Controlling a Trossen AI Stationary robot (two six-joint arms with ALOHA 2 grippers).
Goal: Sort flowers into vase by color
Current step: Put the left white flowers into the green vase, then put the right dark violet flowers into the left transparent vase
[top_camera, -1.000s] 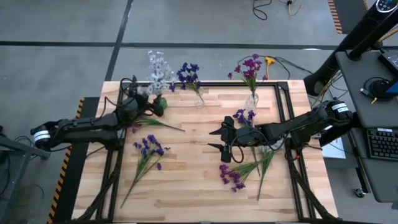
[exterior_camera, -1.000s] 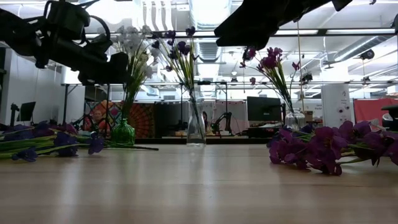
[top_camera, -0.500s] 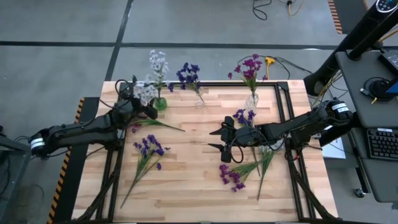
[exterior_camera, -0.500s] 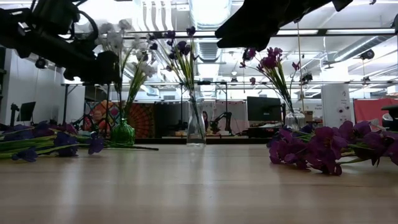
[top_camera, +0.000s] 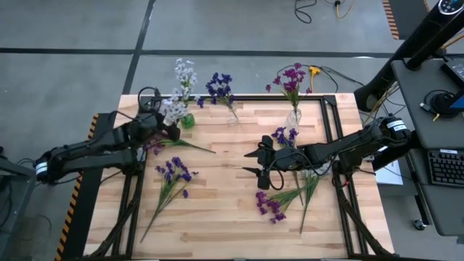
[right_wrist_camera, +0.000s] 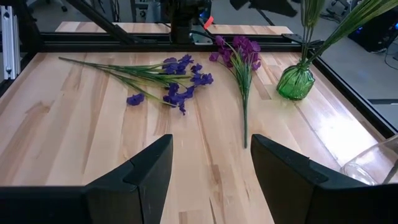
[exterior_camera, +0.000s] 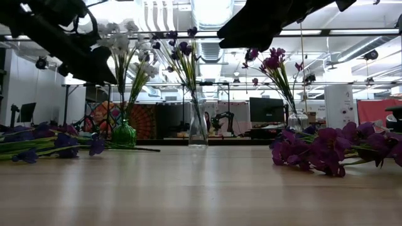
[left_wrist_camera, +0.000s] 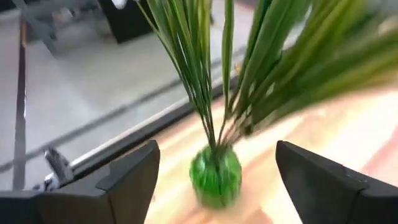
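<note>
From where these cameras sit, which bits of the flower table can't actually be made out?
- Green vase: blurred in the left wrist view; its surface detail is lost.
- White flowers: their blossoms are cut off by that view's edge, only stems show.
- Clear vase: cut by the right wrist view's edge.
- Magenta flowers lying on the table: stems partly hidden under the right arm in the high view.

Three vases are standing along the surface's (top_camera: 217, 217) twelve o'clock edge: one green vase (top_camera: 187, 120) and two clear glass vases (top_camera: 233, 114), the green one holding two bunches of flowers and the clear ones one each. Five loose sprigs or bunches are lying flat on the wood. Two robot arms (top_camera: 87, 152) are reaching in.
</note>
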